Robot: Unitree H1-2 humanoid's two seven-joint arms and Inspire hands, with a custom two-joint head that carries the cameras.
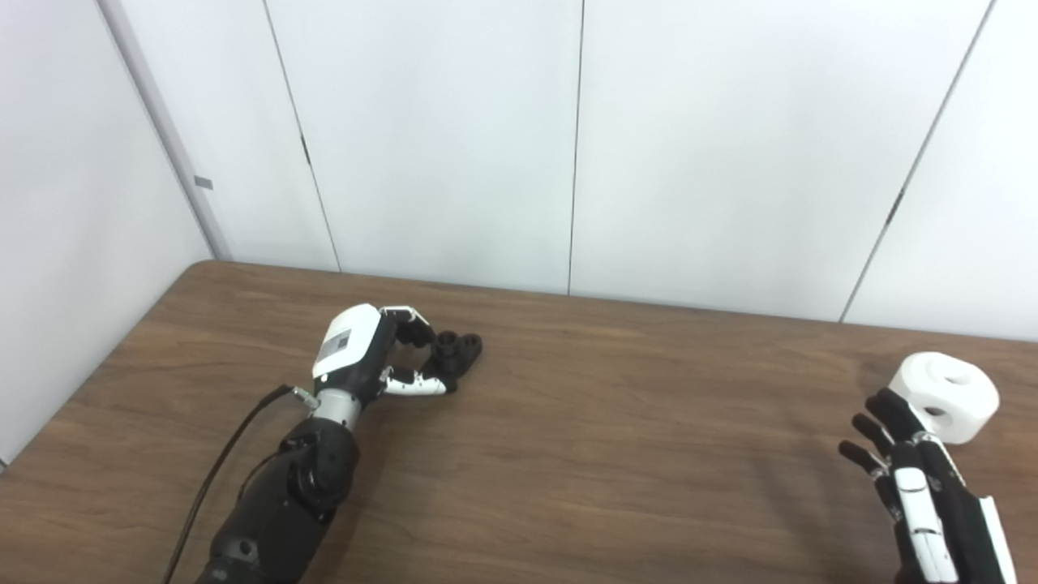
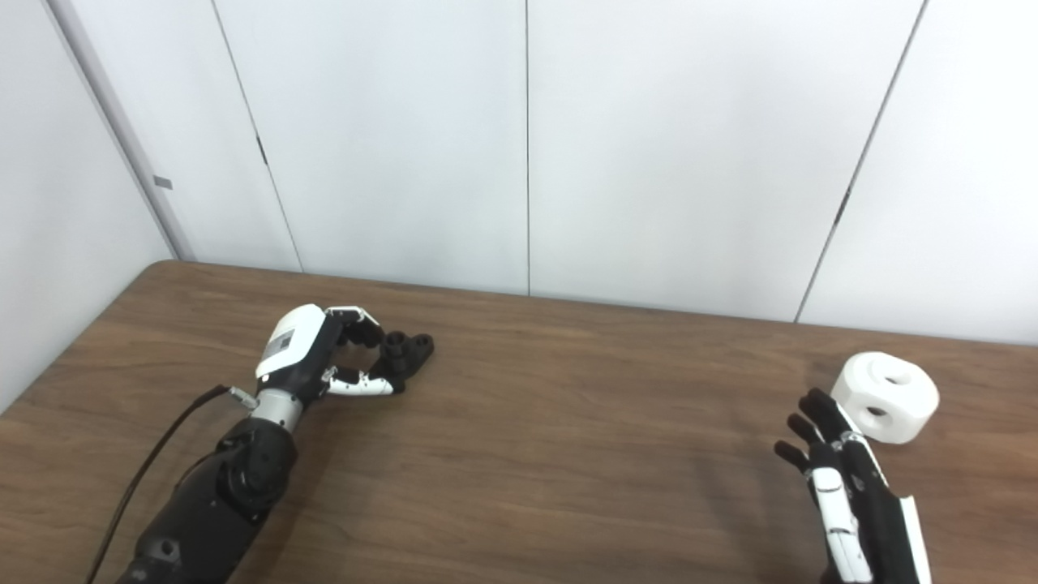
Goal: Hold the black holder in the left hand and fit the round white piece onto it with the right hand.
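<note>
The black holder [image 1: 459, 349] lies on the wooden table [image 1: 616, 454] at the left of the middle. My left hand [image 1: 381, 353] is curled around its near end, with fingers above and thumb below pinching it, and the holder rests on the table. The round white piece [image 1: 947, 395], a thick disc with a hole on top and one in its side, sits on the table at the far right. My right hand [image 1: 916, 478] is open with its fingers stretched out, just in front of the white piece, its fingertips [image 1: 888, 403] close to its near side.
White wall panels [image 1: 568, 146] stand right behind the table's far edge. A black cable [image 1: 219, 462] runs along my left forearm. The table's left edge [image 1: 89, 381] runs well to the left of the left arm.
</note>
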